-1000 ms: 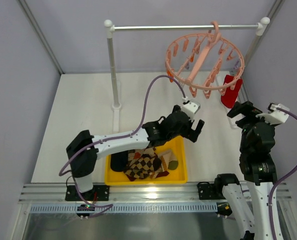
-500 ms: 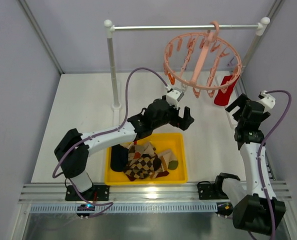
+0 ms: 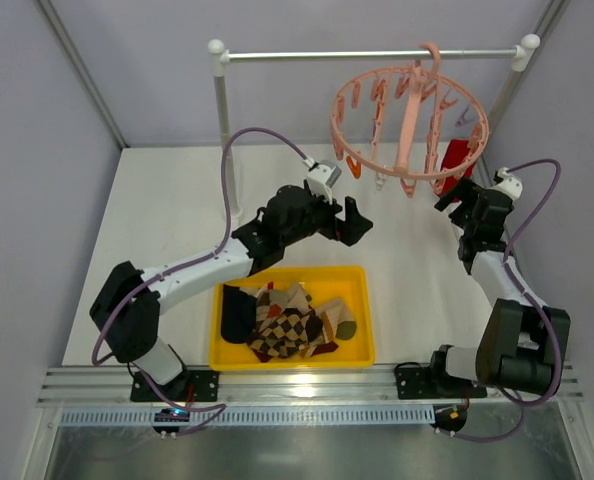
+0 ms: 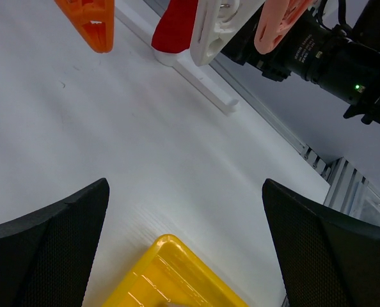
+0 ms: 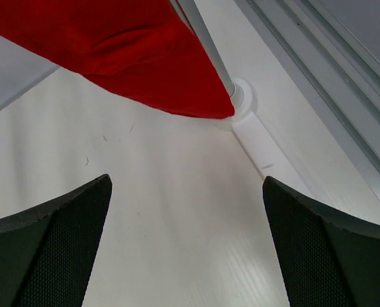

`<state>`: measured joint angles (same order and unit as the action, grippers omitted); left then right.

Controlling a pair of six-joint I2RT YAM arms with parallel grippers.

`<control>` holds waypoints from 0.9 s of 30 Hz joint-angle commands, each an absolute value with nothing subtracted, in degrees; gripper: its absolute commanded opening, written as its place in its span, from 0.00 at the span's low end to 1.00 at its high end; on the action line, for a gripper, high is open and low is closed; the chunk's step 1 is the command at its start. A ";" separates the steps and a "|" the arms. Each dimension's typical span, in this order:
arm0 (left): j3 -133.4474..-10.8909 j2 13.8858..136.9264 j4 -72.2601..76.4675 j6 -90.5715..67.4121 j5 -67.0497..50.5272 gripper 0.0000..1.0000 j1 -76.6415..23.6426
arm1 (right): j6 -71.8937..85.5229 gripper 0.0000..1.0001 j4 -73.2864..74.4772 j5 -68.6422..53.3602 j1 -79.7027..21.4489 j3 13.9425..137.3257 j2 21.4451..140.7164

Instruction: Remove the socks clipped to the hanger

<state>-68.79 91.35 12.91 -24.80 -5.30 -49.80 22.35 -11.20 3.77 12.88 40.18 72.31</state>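
Note:
The salmon-pink ring hanger hangs by its hook from the rail. One red sock is still clipped to its right side. My left gripper is open and empty, below and to the left of the ring. In its wrist view the red sock and an orange clip hang ahead. My right gripper is open just under the red sock. The sock fills the top of that wrist view, above the open gripper. Several other socks lie in the tray.
A yellow tray sits near the front edge; its corner shows under my left gripper. The white-and-metal rail stand has posts at left and right, and the right foot is close behind the sock.
My left arm has swung back and left from over the tray towards the hanger. My right arm has reached forward and down under the red sock. The hanger has swayed slightly.

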 commanded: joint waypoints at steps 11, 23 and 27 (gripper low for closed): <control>-66.36 89.03 19.16 -26.46 -9.05 1.00 -46.06 | 12.22 1.00 -35.06 0.70 13.10 47.72 90.08; -66.27 91.76 20.92 -27.42 -10.46 1.00 -43.86 | 7.92 1.00 -36.12 -8.17 13.10 57.83 100.80; -66.62 92.11 21.44 -27.33 -10.81 1.00 -43.59 | 7.21 0.97 -36.38 -7.38 13.09 58.97 102.04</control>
